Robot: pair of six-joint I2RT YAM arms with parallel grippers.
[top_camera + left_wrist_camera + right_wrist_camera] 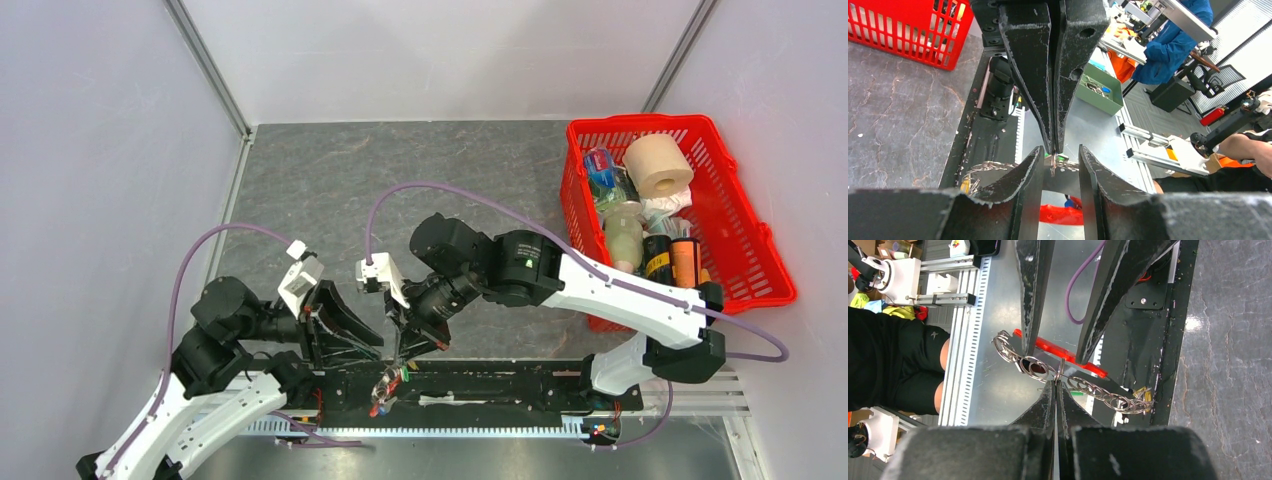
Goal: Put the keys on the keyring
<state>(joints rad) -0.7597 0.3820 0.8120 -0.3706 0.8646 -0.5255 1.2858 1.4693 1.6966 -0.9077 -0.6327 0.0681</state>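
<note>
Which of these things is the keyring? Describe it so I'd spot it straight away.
At the near edge of the table, the left gripper faces the right gripper. Pinched in the right one hangs the keyring: silver linked rings with a flat red fob, tiny beside the red basket.

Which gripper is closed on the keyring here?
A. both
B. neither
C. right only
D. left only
C: in the right wrist view the right gripper has its fingertips meeting on the chain of the keyring, while the fingers of the left gripper stand apart.
</note>
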